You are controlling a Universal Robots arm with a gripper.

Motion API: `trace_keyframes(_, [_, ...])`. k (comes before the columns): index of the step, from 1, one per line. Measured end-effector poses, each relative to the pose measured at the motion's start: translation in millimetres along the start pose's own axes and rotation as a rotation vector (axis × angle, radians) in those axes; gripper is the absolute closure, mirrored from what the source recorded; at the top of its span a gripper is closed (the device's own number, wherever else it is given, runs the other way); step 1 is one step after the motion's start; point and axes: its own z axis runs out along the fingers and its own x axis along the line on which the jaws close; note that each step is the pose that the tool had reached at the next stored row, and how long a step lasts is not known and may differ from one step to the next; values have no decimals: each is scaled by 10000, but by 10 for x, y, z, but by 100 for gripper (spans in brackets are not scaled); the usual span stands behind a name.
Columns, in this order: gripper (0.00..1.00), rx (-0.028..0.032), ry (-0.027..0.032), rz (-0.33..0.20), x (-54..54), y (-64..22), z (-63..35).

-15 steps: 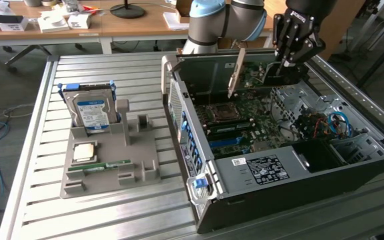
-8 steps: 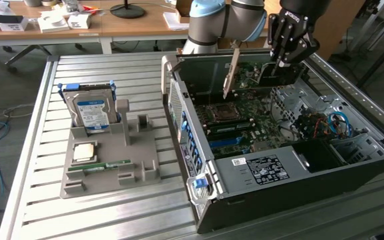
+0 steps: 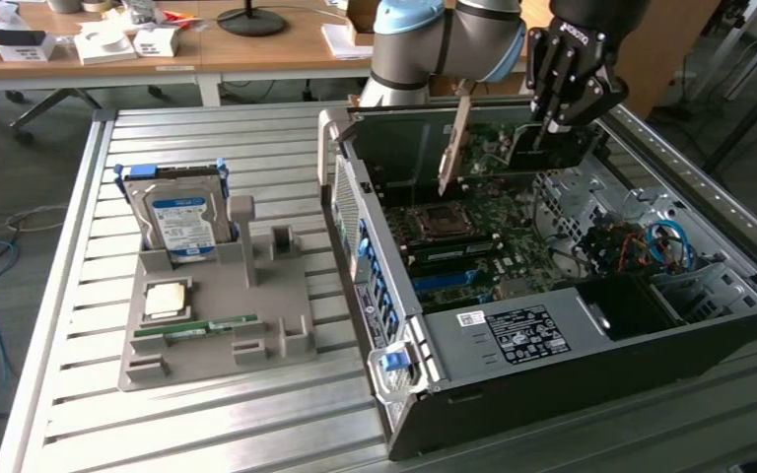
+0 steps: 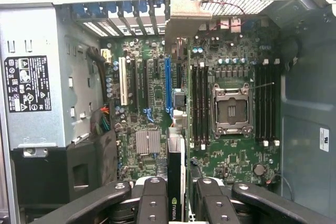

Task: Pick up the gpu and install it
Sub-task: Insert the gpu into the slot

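My gripper [image 3: 560,120] hangs over the far end of the open computer case [image 3: 511,335], shut on the gpu [image 3: 536,150]. The gpu is a thin dark card, and its pale metal bracket [image 3: 455,148] points down into the case. In the wrist view the gpu [image 4: 176,171] stands edge-on between my two black fingers [image 4: 152,200], above the motherboard [image 4: 231,150]. It runs to one side of the long blue slot [image 4: 168,87], and its bracket end is towards the rear slot openings [image 4: 181,17]. I cannot tell whether the card's edge touches the slot.
A grey fixture [image 3: 201,325] on the metal table at the exterior view's left carries a blue-labelled hard drive [image 3: 181,219], a processor chip [image 3: 169,299] and a green memory stick [image 3: 197,326]. Inside the case are the empty processor socket [image 4: 230,109], a drive cage [image 4: 31,93] and cables [image 3: 649,246].
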Motion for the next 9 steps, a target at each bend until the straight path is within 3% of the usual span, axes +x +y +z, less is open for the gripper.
trace_keyframes(9, [74, 29, -2, 1, -1, 5, 60])
